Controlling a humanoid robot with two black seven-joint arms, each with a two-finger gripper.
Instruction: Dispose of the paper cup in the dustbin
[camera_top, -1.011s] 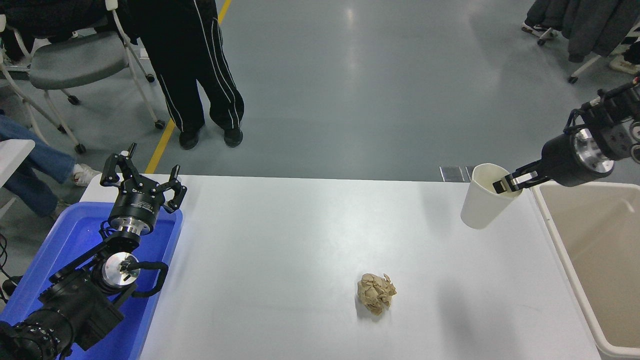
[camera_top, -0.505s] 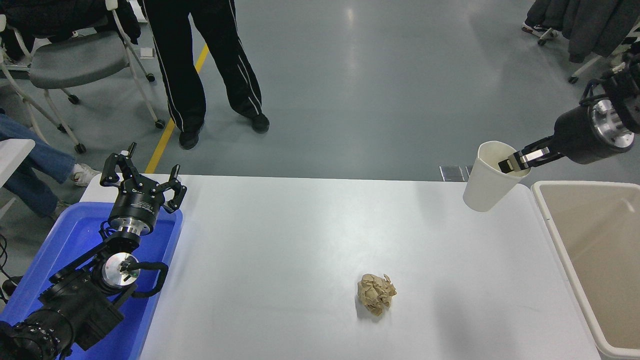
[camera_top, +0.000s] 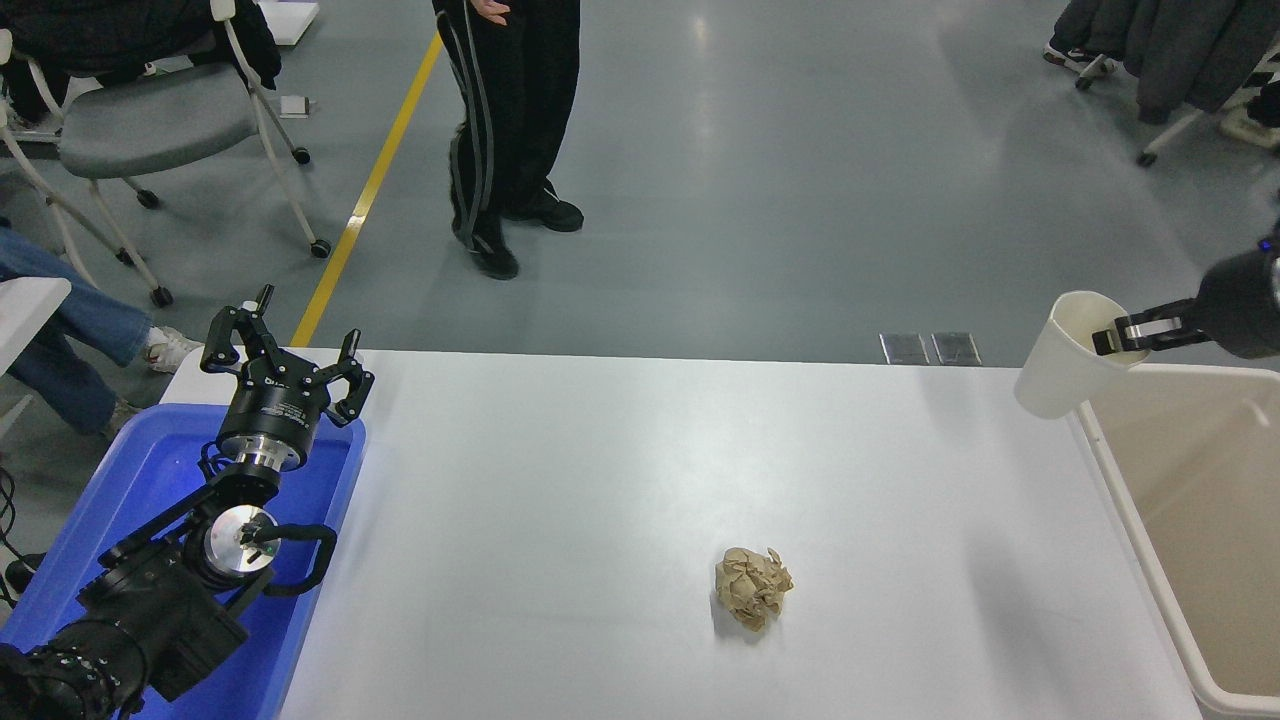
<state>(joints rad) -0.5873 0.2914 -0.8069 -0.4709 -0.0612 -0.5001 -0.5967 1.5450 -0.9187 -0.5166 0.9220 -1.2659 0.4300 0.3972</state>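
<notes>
The white paper cup hangs in the air, tilted, over the table's far right corner, next to the beige dustbin's far-left corner. My right gripper comes in from the right edge and is shut on the cup's rim, one finger inside the cup. The dustbin stands off the table's right side and its inside looks bare. My left gripper is parked at the lower left, open, above the blue tray.
A crumpled brown paper ball lies on the white table, front of centre. A blue tray sits at the left edge. A person stands beyond the table, with chairs at far left.
My right gripper has carried the cup to the right, from over the table to the dustbin's edge. The person at the far side has walked to the right.
</notes>
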